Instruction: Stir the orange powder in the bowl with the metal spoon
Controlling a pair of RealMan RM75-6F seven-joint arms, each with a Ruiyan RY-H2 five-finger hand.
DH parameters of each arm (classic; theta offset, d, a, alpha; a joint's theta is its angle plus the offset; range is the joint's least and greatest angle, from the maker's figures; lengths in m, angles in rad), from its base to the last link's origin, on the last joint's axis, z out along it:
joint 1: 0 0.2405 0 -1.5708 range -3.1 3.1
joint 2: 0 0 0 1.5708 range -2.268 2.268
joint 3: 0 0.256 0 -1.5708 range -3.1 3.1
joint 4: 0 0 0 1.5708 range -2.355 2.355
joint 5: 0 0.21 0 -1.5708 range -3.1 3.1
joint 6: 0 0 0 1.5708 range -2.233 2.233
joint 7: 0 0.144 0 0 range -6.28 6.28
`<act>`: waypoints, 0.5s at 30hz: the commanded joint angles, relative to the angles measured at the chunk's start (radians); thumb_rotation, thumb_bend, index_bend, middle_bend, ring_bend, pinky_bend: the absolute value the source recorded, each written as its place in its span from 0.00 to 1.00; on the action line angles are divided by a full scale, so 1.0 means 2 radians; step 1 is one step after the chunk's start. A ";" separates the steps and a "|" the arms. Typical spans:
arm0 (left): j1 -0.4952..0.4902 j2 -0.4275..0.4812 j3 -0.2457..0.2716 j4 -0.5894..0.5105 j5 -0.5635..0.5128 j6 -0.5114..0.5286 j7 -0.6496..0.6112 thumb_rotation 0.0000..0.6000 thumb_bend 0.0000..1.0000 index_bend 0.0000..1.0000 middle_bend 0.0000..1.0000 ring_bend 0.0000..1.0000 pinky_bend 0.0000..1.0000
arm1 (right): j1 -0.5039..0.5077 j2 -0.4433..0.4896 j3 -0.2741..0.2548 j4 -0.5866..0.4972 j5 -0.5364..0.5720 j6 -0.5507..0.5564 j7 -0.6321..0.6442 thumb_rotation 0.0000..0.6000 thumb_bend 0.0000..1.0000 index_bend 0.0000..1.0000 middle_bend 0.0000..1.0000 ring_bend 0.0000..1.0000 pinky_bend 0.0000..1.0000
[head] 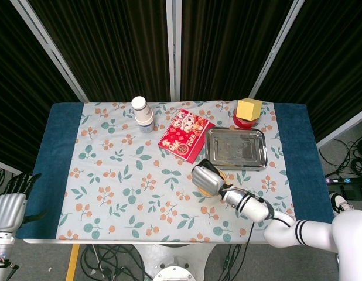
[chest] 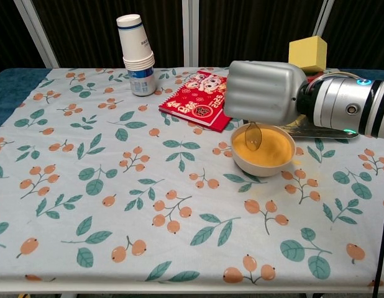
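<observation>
A white bowl [chest: 244, 162] of orange powder [chest: 271, 148] sits on the floral tablecloth right of centre. My right hand [chest: 264, 91] hovers over the bowl's left rim and grips the metal spoon [chest: 253, 135], whose scoop hangs down into the powder on the left side. In the head view the right hand [head: 205, 179] covers most of the bowl [head: 222, 175], and the spoon is hidden there. My left hand [head: 11, 201] rests off the table at the far left edge, fingers apart, holding nothing.
A metal tray [head: 236, 148] lies just behind the bowl, and a red booklet [head: 185, 134] to its left. A stack of paper cups [chest: 136, 54] stands at the back left. A yellow block on a red base [head: 248, 112] sits at the back right.
</observation>
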 commanded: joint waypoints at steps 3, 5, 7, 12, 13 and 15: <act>0.000 -0.002 -0.001 0.002 0.000 0.000 -0.001 1.00 0.09 0.17 0.12 0.07 0.10 | -0.005 0.007 0.009 0.001 0.012 0.004 -0.027 1.00 0.50 0.84 0.93 0.90 0.99; 0.000 -0.002 -0.001 0.003 0.000 0.001 -0.001 1.00 0.09 0.17 0.12 0.07 0.10 | -0.004 0.015 0.014 -0.013 0.013 0.005 -0.036 1.00 0.49 0.84 0.93 0.89 0.97; -0.001 -0.003 -0.001 0.003 0.001 0.002 -0.001 1.00 0.10 0.17 0.12 0.07 0.10 | -0.002 0.023 0.015 -0.029 0.008 0.005 -0.041 1.00 0.48 0.84 0.93 0.89 0.96; 0.000 -0.005 -0.001 0.003 0.003 0.004 -0.002 1.00 0.09 0.17 0.12 0.07 0.10 | 0.003 0.020 0.016 -0.046 0.011 -0.007 -0.051 1.00 0.48 0.84 0.93 0.89 0.96; 0.001 -0.005 0.000 0.004 0.002 0.004 -0.003 1.00 0.09 0.17 0.12 0.07 0.10 | 0.005 0.014 0.016 -0.042 0.012 -0.012 -0.055 1.00 0.48 0.84 0.93 0.89 0.96; 0.002 -0.006 0.001 0.005 0.001 0.004 -0.004 1.00 0.09 0.17 0.12 0.07 0.10 | 0.007 0.005 0.016 -0.035 0.015 -0.018 -0.057 1.00 0.48 0.84 0.93 0.89 0.96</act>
